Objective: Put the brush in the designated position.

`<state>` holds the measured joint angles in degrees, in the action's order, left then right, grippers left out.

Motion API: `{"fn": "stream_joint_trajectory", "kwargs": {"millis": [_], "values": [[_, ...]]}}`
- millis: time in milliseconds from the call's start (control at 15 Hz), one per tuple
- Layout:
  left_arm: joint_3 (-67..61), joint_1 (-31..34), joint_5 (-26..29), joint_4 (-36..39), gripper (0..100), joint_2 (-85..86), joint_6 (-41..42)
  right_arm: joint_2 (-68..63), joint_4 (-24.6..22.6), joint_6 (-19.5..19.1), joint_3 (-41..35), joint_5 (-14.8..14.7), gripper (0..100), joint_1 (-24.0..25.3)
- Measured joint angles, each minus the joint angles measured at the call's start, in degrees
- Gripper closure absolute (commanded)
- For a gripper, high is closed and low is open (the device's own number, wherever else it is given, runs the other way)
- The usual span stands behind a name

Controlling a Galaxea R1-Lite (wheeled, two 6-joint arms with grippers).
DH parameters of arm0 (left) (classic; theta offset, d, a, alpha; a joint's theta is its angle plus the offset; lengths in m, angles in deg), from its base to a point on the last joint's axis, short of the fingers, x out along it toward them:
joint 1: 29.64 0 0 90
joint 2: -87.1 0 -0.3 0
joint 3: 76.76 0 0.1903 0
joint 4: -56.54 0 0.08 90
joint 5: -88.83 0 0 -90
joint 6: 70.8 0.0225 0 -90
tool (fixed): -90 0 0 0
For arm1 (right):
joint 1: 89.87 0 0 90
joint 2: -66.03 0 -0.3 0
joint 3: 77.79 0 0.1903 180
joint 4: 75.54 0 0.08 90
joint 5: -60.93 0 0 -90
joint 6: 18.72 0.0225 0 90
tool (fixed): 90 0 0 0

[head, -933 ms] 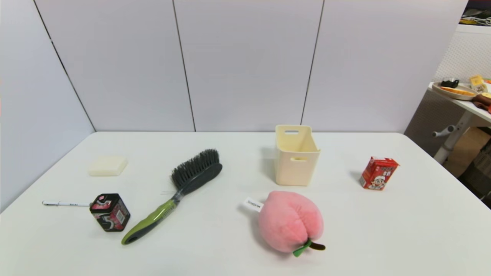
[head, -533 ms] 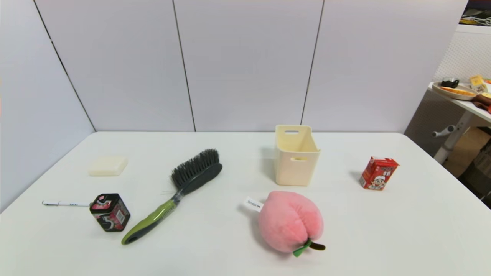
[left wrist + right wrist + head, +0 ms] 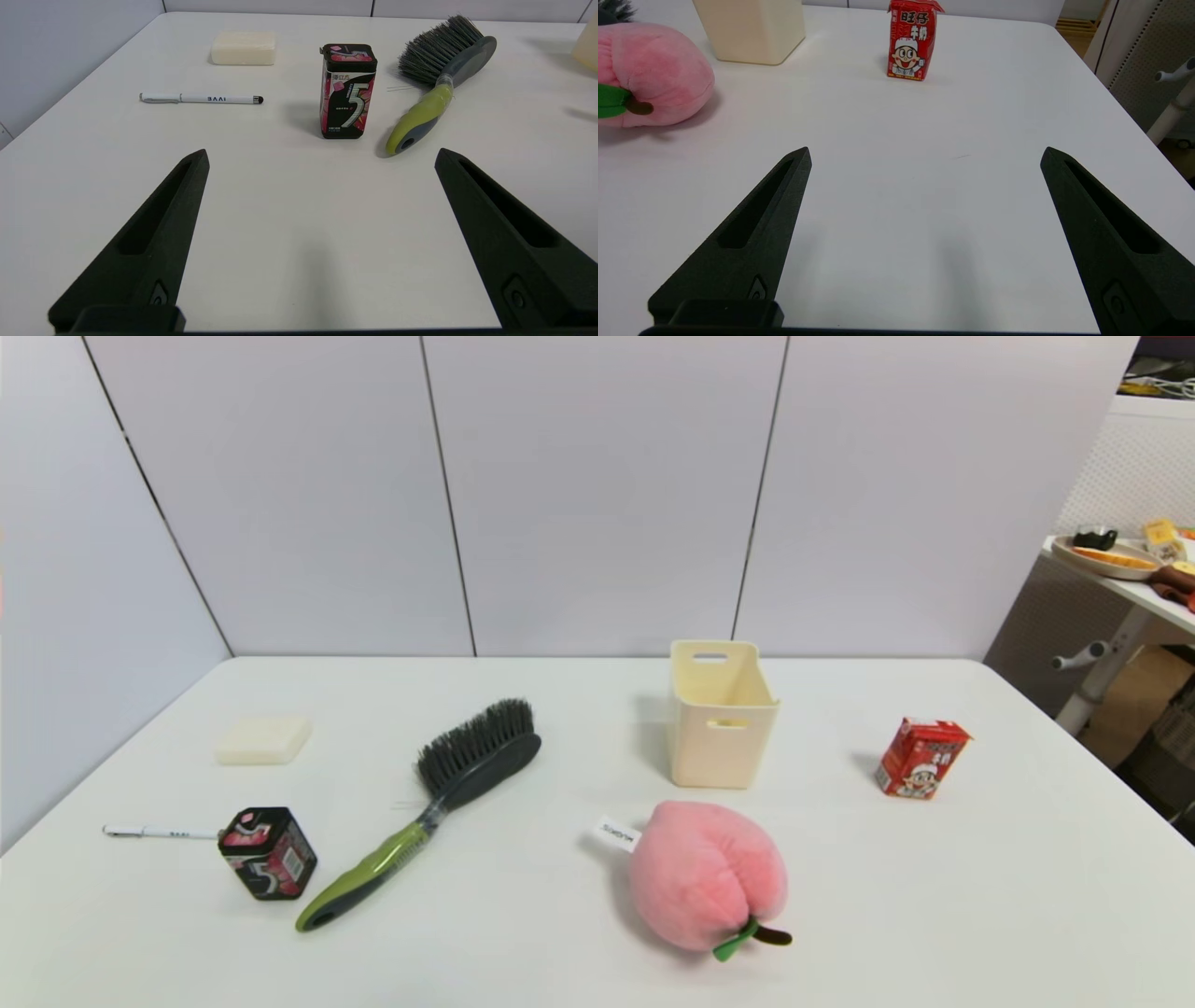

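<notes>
**A:** Location of the brush [image 3: 439, 798]?

**B:** Lay flat on the white desk [image 3: 934, 896], left of centre, untouched. Set diagonally: dark grey bristled head [image 3: 478, 751] toward the far side, lime-green and grey handle [image 3: 364, 877] toward the near edge. Positioned just beside the black chewing gum box [image 3: 268, 852], which stood upright to its left. Well apart from the cream bin [image 3: 721, 719] at centre-right.

**A:** Status of the left gripper [image 3: 322, 161]?

**B:** Spread wide, holding nothing. Suspended over bare desk near the front edge, left side. Pointed toward the gum box and the handle end of the brush; touching neither.

**A:** Status of the right gripper [image 3: 924, 156]?

**B:** Likewise spread wide and empty. Held over bare desk on the right side, with the red milk carton [image 3: 913, 39] farther ahead. Neither gripper visible from the head camera.

**A:** Other items recorded?

**B:** Thin white pen [image 3: 159, 833] lying left of the gum box. Pale soap bar [image 3: 263, 740] farther back on the left. Pink plush peach [image 3: 705, 877] in front of the bin, near it but apart. Red milk carton upright to the right of the bin, well apart.
</notes>
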<state>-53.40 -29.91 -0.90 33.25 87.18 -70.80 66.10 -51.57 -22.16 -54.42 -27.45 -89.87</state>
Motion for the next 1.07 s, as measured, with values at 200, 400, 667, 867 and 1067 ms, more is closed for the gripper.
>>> {"fn": "stream_joint_trajectory", "kwargs": {"millis": [200, 400, 667, 867, 1067], "values": [[0.0, 0.0, -0.02, 0.0, 0, 0.0, 0.0, 0.0, 0.0, -0.04, 0.0, 0.0, 0, 0.0], [0.0, 0.0, 0.0, 0.0, 0, 0.0, 0.02, 0.0, 0.0, -0.02, 0.0, 0.02, 0, 0.0], [0.0, 0.0, -0.02, 0.0, 0, 0.0, -0.11, 0.0, -0.02, -0.02, 0.0, 0.0, 0, 0.0], [0.0, 0.09, -0.02, 0.0, 0, 0.0, -0.27, 0.0, 0.0, -0.04, 0.0, 0.02, 0, 0.0], [1.78, 0.2, 0.48, 0.09, 0, -2.66, 0.16, 0.0, 0.02, -0.04, 0.0, 0.02, 0, 0.0]]}}
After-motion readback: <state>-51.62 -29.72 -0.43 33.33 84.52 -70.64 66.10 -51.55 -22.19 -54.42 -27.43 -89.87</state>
